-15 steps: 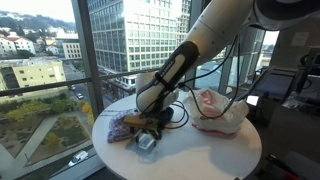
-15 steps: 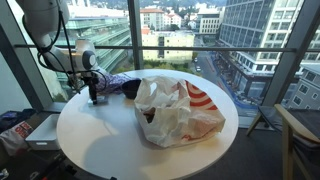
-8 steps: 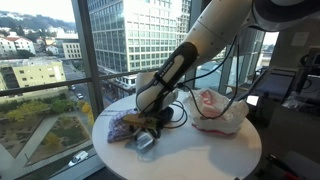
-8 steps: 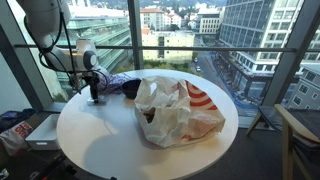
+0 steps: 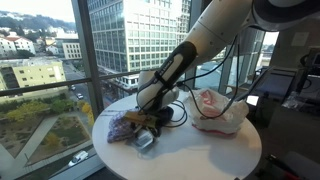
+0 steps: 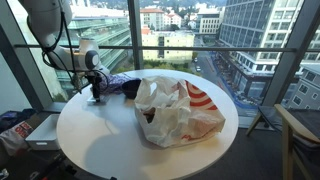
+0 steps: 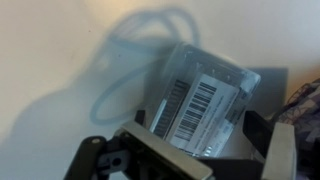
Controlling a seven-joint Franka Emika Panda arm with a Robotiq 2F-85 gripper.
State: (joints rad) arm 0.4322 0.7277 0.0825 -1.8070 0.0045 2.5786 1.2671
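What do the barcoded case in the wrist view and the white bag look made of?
Barcoded case: likely clear rigid plastic, glossy, see-through around its printed label. White bag: probably thin plastic film, crumpled, slightly translucent, red print.

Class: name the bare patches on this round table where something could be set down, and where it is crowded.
Free: the wide near side of the table, in front of the plastic bag. Crowded: the window edge, where gripper, barcoded packet and purple cloth cluster.
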